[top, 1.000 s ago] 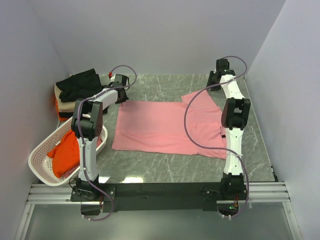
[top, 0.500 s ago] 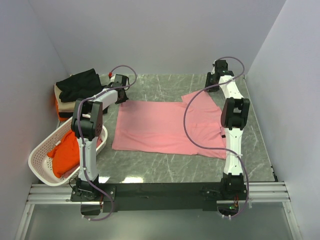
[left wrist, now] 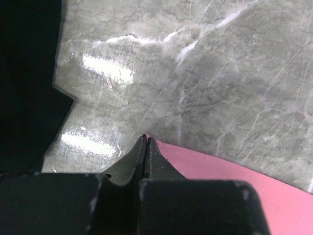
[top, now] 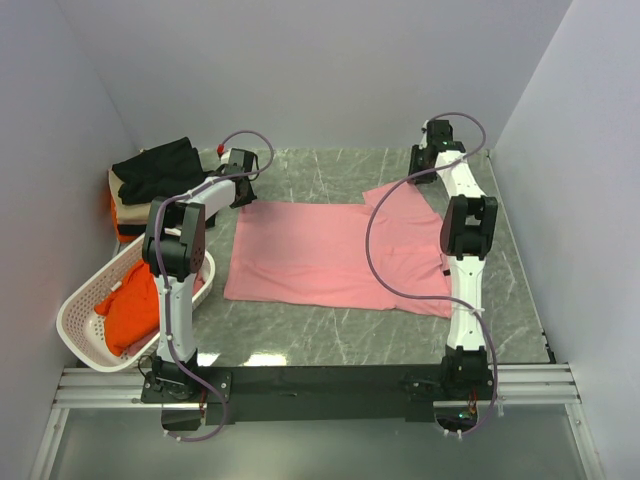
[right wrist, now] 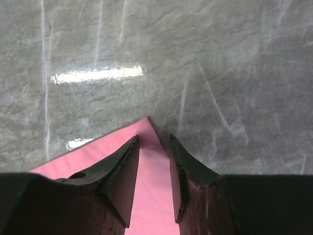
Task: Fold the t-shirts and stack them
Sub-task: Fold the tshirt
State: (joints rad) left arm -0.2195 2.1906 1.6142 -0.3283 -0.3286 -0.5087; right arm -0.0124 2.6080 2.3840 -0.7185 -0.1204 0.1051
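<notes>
A light pink t-shirt point(top: 320, 255) lies spread flat across the middle of the table. My left gripper point(top: 243, 198) is at its far left corner. In the left wrist view that gripper point(left wrist: 146, 138) is shut, with a sliver of the pink cloth point(left wrist: 220, 176) pinched at the tips. My right gripper point(top: 417, 170) is over the shirt's far right corner. Seen from the right wrist, it point(right wrist: 154, 137) stands open, its fingers on either side of the pink corner point(right wrist: 98, 152), which lies flat beneath them.
A stack with a black shirt point(top: 155, 168) on top sits at the back left, and shows as dark cloth point(left wrist: 24, 73) in the left wrist view. A white perforated basket point(top: 85, 310) at the left holds an orange-red shirt point(top: 135, 305). Walls enclose the grey marble table point(top: 330, 165).
The right wrist has shifted slightly to the left at the far end of the table. The left arm and the pink shirt have not moved.
</notes>
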